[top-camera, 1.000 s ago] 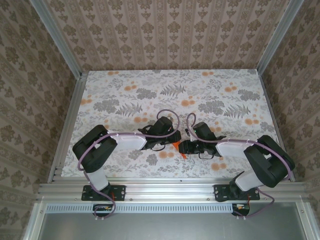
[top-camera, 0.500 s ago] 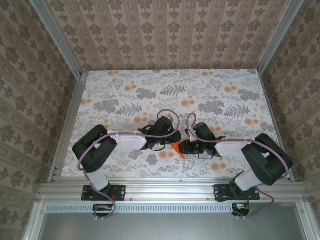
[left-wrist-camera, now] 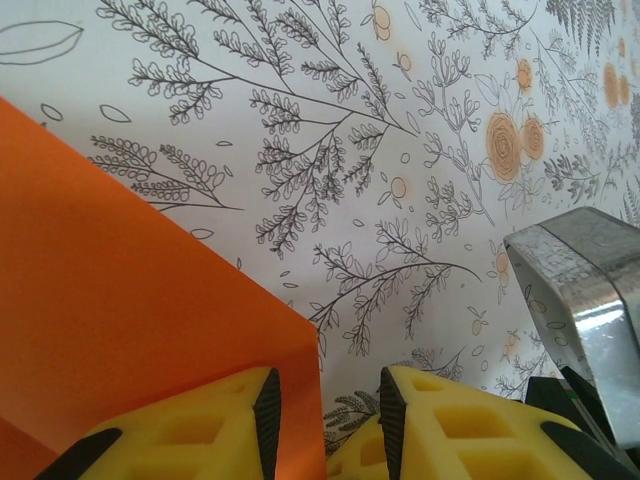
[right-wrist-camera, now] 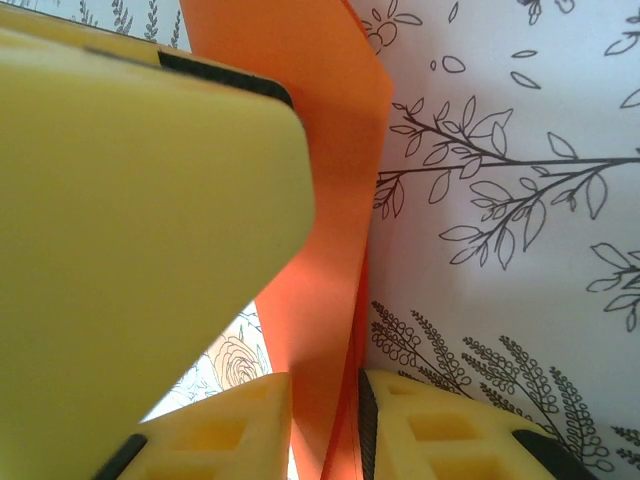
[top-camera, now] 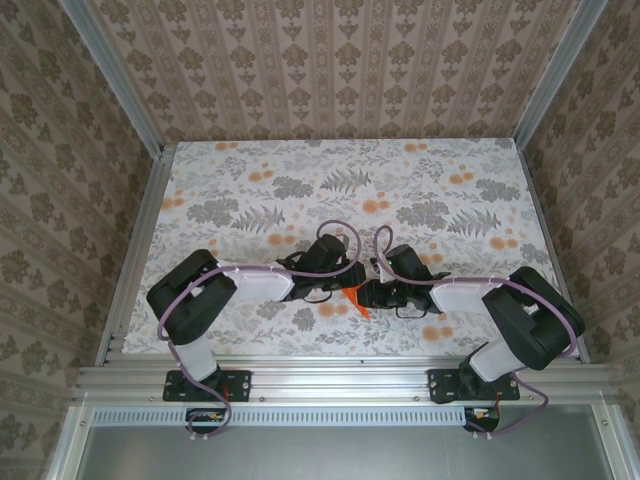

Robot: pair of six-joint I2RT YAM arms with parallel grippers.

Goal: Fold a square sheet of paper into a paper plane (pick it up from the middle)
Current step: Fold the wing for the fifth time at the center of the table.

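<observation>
Fingers of the right hand (right-wrist-camera: 325, 430) are parted around the creased bright orange square sheet of paper (right-wrist-camera: 330, 150) near the front-centre of the floral-printed tabletop (top-camera: 250, 190). The left hand (left-wrist-camera: 328, 430) is narrowly parted, with the sheet's edge inside its gap.

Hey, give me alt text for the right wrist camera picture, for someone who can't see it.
A creased bright orange sheet of paper lies between the right gripper's two yellow fingers at the bottom edge and runs up the middle. A big blurred yellow block covers the left; white table cover with grey leaf drawings lies behind.
</observation>
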